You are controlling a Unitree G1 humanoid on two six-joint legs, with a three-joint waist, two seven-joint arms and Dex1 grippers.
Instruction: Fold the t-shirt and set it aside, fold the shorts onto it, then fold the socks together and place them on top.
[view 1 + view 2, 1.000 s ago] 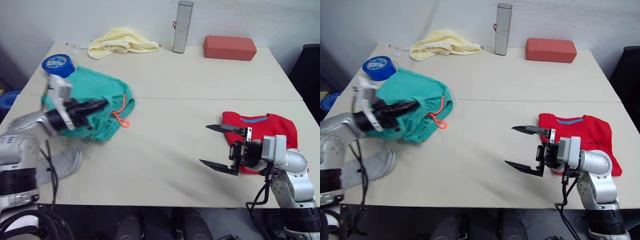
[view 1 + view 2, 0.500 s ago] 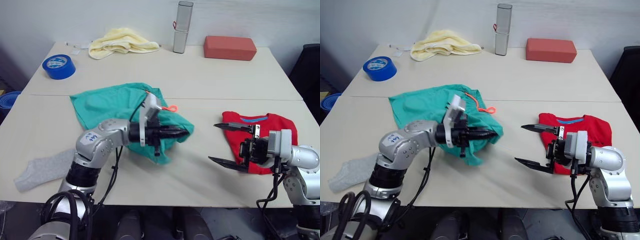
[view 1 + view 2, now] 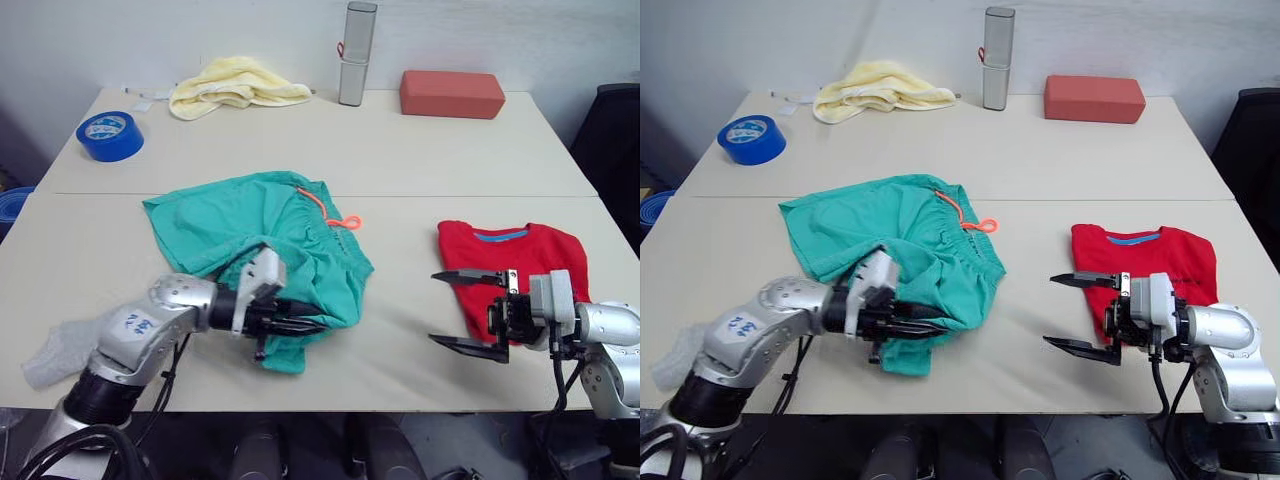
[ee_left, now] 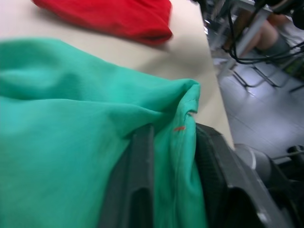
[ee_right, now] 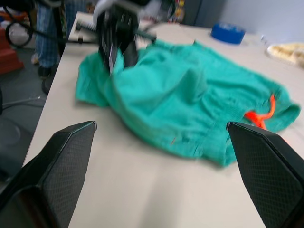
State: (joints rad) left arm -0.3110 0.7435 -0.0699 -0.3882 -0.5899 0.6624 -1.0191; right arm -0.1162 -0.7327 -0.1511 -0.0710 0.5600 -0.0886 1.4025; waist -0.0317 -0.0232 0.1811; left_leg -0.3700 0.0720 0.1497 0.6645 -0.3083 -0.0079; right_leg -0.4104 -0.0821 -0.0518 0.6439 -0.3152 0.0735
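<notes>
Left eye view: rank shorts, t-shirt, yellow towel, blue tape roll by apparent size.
1. shorts
2. t-shirt, partly behind the right gripper
3. yellow towel, farther back, so true size unsure
4. blue tape roll

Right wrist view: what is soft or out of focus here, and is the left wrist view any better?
Right wrist view: the shorts are soft and the background smeared. Left wrist view: the near green cloth is blurred and the t-shirt soft.

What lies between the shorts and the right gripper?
Bare tabletop only. In the right eye view nothing sits between the shorts and the open right gripper; the right wrist view shows the same.
</notes>
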